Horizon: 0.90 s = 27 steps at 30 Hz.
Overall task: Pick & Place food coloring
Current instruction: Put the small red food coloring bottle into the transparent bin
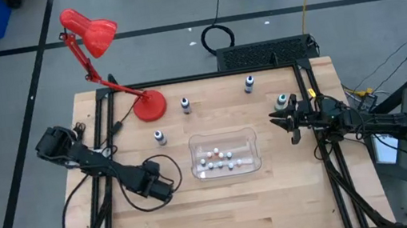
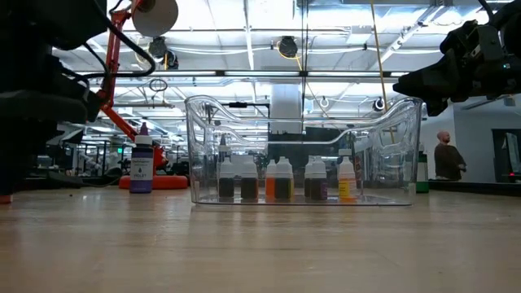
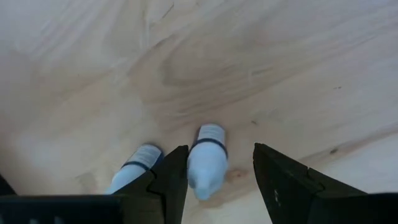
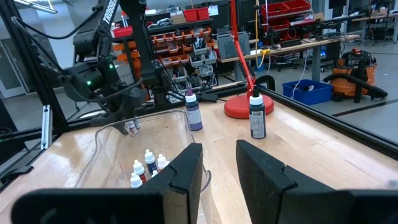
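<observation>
Step in hand: gathering the food coloring into the clear bin [image 1: 253, 132], which is already holding a cluster of small bottles [image 1: 218, 159]. The left gripper [image 1: 164, 186] is hovering just left of the bin. In its wrist view, its jaws are standing apart over bare wood with one pale bottle [image 3: 208, 158] standing between them and touching one finger. They are not closing on it. A second pale bottle [image 3: 138, 163] is standing just outside that finger. The right gripper [image 1: 286, 124] is waiting just right of the bin, its jaws slightly parted and holding nothing.

Four dark-capped food coloring bottles are standing upright outside the bin: one to its left [image 1: 160, 137], two beyond it [image 1: 185, 104] [image 1: 249, 84], and one to its right [image 1: 283, 102], near the right gripper.

Judged next move: the left jaws are needing to centre on the bottle between them and close before carrying it over the bin's rim.

The table [image 1: 281, 199] is pale planked wood, also bearing a red lamp [image 1: 149, 104] beyond the bin's left corner. Behind the bin, a lit workshop is showing, with a person [image 2: 444, 155] standing far off.
</observation>
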Each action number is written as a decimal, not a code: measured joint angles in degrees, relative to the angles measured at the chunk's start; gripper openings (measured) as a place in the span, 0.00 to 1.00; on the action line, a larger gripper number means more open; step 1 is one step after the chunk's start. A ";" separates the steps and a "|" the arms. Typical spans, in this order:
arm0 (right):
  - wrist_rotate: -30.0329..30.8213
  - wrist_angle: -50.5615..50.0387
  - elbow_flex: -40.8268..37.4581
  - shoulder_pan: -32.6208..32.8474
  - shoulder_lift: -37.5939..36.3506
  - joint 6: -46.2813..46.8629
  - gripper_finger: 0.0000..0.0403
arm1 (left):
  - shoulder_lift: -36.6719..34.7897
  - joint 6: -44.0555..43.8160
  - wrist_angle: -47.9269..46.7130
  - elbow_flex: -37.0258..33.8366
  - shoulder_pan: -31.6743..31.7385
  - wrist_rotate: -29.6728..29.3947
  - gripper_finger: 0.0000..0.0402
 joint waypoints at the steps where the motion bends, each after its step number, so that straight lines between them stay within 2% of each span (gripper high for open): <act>1: 0.00 0.00 -0.02 0.00 -0.01 -0.02 0.22 | 0.00 0.40 0.03 0.14 0.00 -0.25 0.45; 20: 0.00 0.00 0.00 0.00 -0.01 -0.02 0.22 | -1.25 3.69 -0.04 0.73 1.57 -0.52 0.45; 27: 0.01 0.00 -0.01 0.00 -0.01 -0.01 0.22 | -1.22 4.76 -0.34 0.73 1.53 1.02 0.45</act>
